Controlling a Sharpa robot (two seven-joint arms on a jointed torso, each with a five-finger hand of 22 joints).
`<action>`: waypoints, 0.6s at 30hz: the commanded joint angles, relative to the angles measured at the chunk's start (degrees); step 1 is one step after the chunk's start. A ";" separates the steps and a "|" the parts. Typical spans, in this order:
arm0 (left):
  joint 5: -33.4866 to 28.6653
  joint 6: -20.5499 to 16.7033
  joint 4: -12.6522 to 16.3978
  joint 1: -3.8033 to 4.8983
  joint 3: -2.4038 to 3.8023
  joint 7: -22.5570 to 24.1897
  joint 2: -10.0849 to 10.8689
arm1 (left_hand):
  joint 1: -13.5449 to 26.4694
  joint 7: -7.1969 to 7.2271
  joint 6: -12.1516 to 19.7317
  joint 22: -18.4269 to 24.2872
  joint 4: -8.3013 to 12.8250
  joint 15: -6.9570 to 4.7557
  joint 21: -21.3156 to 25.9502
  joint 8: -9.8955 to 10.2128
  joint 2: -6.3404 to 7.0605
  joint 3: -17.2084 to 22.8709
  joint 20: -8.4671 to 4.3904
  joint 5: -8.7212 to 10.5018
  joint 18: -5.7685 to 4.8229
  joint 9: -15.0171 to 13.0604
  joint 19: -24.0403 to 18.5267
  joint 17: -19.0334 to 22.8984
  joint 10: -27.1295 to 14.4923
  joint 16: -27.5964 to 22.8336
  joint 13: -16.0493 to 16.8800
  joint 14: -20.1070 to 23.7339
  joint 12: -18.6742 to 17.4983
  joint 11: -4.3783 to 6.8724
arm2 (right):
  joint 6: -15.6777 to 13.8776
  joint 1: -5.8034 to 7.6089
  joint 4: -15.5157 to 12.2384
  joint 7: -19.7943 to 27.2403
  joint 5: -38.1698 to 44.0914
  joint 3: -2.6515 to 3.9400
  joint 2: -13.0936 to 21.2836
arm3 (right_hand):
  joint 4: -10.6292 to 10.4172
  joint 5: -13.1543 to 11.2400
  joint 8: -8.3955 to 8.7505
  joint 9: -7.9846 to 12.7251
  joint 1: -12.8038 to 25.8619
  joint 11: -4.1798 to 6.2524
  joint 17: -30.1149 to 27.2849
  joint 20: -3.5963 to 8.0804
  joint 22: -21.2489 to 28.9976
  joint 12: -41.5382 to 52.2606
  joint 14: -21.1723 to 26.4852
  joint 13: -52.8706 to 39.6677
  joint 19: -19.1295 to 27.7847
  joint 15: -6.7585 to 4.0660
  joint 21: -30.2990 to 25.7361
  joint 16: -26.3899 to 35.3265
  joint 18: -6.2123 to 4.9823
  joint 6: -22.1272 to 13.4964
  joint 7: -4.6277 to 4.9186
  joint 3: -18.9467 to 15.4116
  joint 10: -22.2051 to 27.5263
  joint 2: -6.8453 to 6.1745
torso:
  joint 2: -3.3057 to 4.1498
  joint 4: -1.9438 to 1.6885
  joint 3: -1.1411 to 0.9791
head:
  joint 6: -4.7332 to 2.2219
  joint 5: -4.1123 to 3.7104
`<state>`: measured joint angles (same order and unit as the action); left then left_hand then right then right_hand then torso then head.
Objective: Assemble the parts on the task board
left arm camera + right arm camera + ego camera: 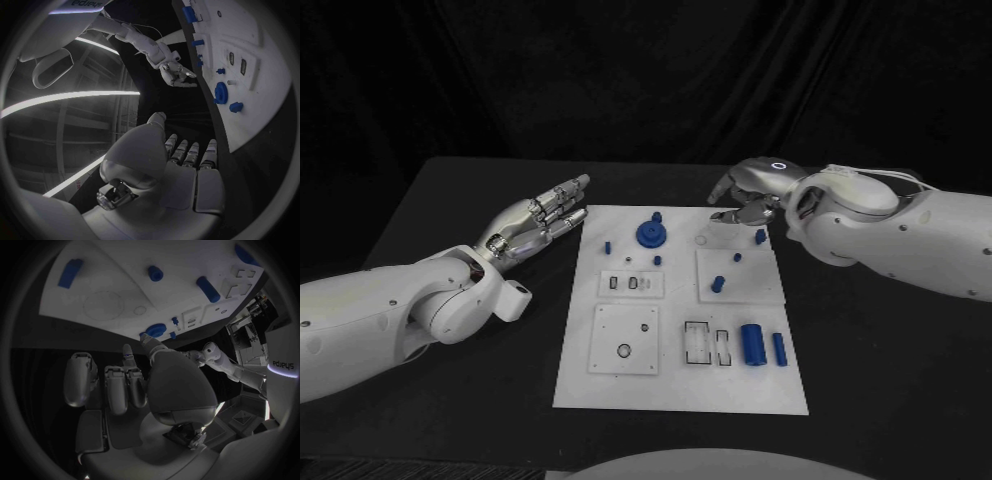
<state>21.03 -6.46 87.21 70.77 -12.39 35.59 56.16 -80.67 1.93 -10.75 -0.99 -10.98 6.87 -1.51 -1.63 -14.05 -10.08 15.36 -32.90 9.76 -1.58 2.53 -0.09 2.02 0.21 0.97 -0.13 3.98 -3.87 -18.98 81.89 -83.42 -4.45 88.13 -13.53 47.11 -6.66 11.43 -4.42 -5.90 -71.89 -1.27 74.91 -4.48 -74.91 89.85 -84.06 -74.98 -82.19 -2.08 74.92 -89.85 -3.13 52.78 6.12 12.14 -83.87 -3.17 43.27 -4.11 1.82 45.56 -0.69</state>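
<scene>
left arm (387,310) nearest camera; left hand (538,220) released, fingers extended, just beside board (682,385) left edge. right hand (754,195) curled, holding nothing, at far right corner; blue peg (760,237) lies just below it, upright.

Black table (473,200), dark backdrop (646,70)
</scene>
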 commanded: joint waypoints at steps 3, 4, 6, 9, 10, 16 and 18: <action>-0.03 0.56 0.05 0.06 0.04 0.68 -0.13 | -0.47 -0.29 -0.03 -0.08 0.43 0.41 -0.30 -0.18 -0.16 0.03 0.31 -0.47 0.64 -0.04 0.03 0.09 -0.08 -0.21 0.07 0.13 0.27 -0.31 | -0.81 0.66 -2.55 -2.81 -1.41 -0.10 4.35 | -0.38 -0.99 0.56 0.29 0.20 1.02 15.09 0.99 -9.87 -0.42 -5.94 -14.56 0.59 -1.00 -1.91 -0.15 -0.81 -0.98 -0.61 -0.69 -5.63 -0.58 | -0.42 0.40 0.19 | -0.11 -0.04; -0.03 0.58 0.07 0.05 0.04 0.68 -0.13 | -0.49 -0.28 -0.01 -0.07 0.47 0.41 -0.29 -0.17 -0.17 0.06 0.32 -0.51 0.64 -0.04 0.02 0.09 -0.09 -0.21 0.06 0.13 0.25 -0.31 | -0.46 0.73 -2.73 -2.95 -1.52 -0.12 5.05 | -0.49 -1.13 0.57 0.45 -0.01 1.34 14.55 1.32 -9.55 -1.62 -5.74 -13.59 0.89 -1.36 -2.88 0.32 -0.98 -1.39 -0.89 -0.83 -4.67 -0.55 | -0.44 0.43 0.19 | -0.20 0.04; -0.03 0.64 0.10 0.04 0.04 0.70 -0.14 | -0.49 -0.28 -0.01 -0.07 0.47 0.41 -0.29 -0.17 -0.17 0.06 0.32 -0.51 0.64 -0.04 0.02 0.09 -0.09 -0.21 0.06 0.13 0.25 -0.31 | -0.14 0.76 -2.87 -2.96 -1.65 -0.21 6.01 | -0.77 -1.74 0.49 0.82 -0.38 1.79 12.18 1.75 -8.90 -4.35 -4.97 -11.37 1.30 -1.89 -4.72 2.49 -1.23 -2.06 -1.07 -1.19 -2.89 -0.56 | -0.60 0.65 0.26 | 0.08 0.33; -0.03 0.73 0.11 0.01 0.04 0.73 -0.15 | -0.52 -0.27 -0.02 -0.08 0.53 0.42 -0.31 -0.17 -0.20 0.11 0.34 -0.55 0.64 -0.04 0.05 0.09 -0.09 -0.21 0.06 0.13 0.25 -0.31 | -0.11 0.42 -2.97 -2.62 -1.77 -0.37 7.44 | -1.07 -2.45 0.68 1.27 -0.63 2.17 9.78 2.11 -8.53 -5.78 -4.34 -10.17 1.26 -2.24 -5.72 4.81 -1.37 -3.14 -1.64 -1.61 -2.36 -0.56 | -0.77 0.80 0.30 | 0.20 0.50; -0.03 0.75 0.10 0.00 0.04 0.74 -0.16 | -0.52 -0.27 -0.02 -0.08 0.53 0.42 -0.31 -0.17 -0.20 0.11 0.34 -0.55 0.64 -0.04 0.05 0.09 -0.09 -0.21 0.06 0.13 0.25 -0.31 | -0.11 0.23 -3.00 -2.52 -1.80 -0.41 7.86 | -1.27 -2.97 0.62 1.52 -0.72 2.65 6.51 2.39 -8.32 -7.06 -3.50 -9.08 1.19 -2.60 -6.30 7.99 -1.43 -3.89 -1.97 -1.95 -1.97 -0.62 | -0.80 0.84 0.30 | 0.22 0.54; -0.03 0.84 0.09 -0.04 0.04 0.80 -0.14 | -0.52 -0.27 -0.02 -0.08 0.53 0.42 -0.31 -0.17 -0.20 0.11 0.34 -0.55 0.64 -0.04 0.05 0.09 -0.09 -0.21 0.06 0.13 0.25 -0.31 | -0.78 -1.31 -2.82 -1.39 -1.88 -0.55 10.07 | -2.04 -4.52 0.52 1.80 -0.99 3.05 0.41 2.99 -7.23 -13.65 -2.57 -3.54 1.50 -2.99 -9.44 14.22 -1.84 -5.26 -2.40 -3.13 0.11 -1.08 | -0.87 0.95 0.23 | 0.40 0.52; -0.03 0.86 0.10 -0.05 0.04 0.80 -0.11 | -0.56 -0.25 -0.01 -0.08 0.61 0.44 -0.31 -0.17 -0.22 0.17 0.35 -0.59 0.63 -0.03 0.05 0.09 -0.10 -0.21 0.06 0.13 0.23 -0.32 | -1.21 -1.78 -2.60 -0.84 -1.89 -0.57 10.53 | -2.11 -4.75 0.48 1.79 -1.17 3.08 -0.48 3.01 -7.29 -13.65 -2.50 -3.47 1.27 -3.00 -9.26 15.10 -1.77 -5.26 -2.38 -3.29 -0.17 -1.20 | -0.82 1.02 0.15 | 0.13 0.39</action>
<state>21.03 -6.26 87.19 70.75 -12.39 35.57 56.08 -80.67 1.93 -10.75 -0.98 -10.82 6.87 -1.51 -1.63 -14.05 -9.92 15.36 -33.16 9.76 -1.57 2.52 -0.05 2.02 0.21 0.97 -0.13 3.98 -3.87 -19.14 80.32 -86.10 -5.54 86.47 -14.14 57.49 -8.69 7.05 -4.04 -4.15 -72.56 1.45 74.57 -1.70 -74.94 76.32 -83.99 -74.99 -80.71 -4.57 65.88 -75.01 -4.06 47.89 3.68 9.15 -83.95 -4.23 42.46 -3.20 2.08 45.90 -0.15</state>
